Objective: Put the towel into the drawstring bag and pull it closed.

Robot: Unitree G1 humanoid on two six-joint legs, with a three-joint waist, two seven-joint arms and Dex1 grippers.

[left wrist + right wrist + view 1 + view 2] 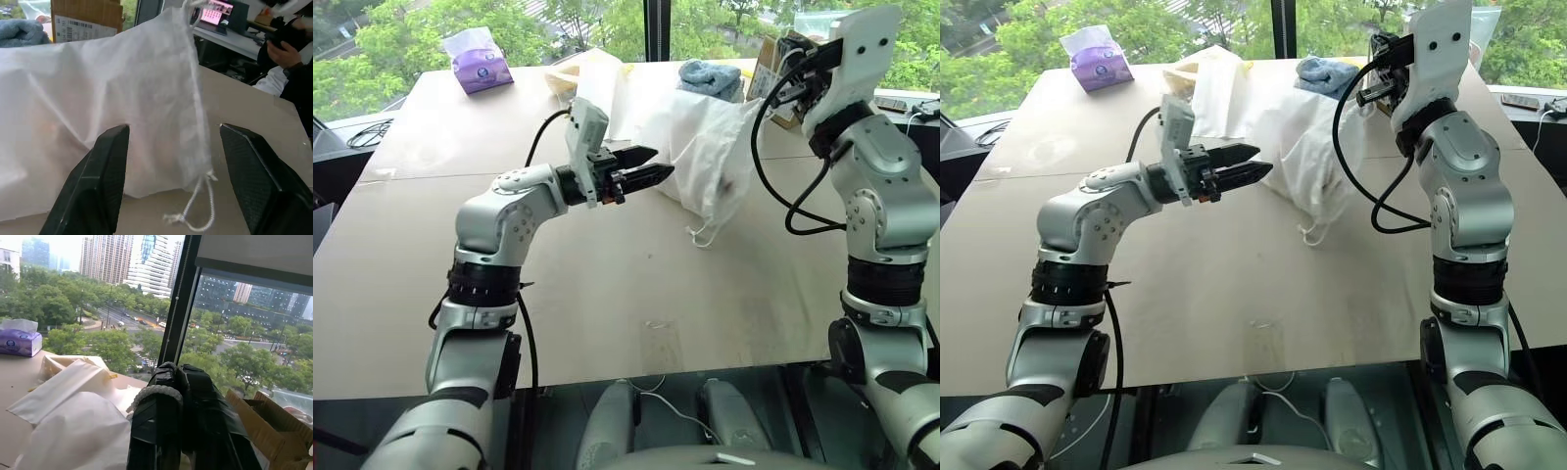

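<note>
The drawstring bag (pixel 705 147) stands bunched at the back middle of the table, white and thin, with its upper corner drawn up toward my raised right gripper (pixel 178 372). That gripper is shut, and a white cord (pixel 156 390) of the bag loops over its fingers. More cord ends (pixel 703 235) dangle from the bag's lower edge onto the table. My left gripper (pixel 664 161) is open and level, pointing at the bag's side from just to its left, apart from the fabric (pixel 146 107). The towel is visible.
Behind the bag lie flat white and cream bags (pixel 587 83), a folded blue towel (pixel 710 76) and a cardboard box (pixel 769 69). A purple tissue pack (pixel 478 61) sits at the back left. A person (pixel 288 46) sits beyond the table's right side.
</note>
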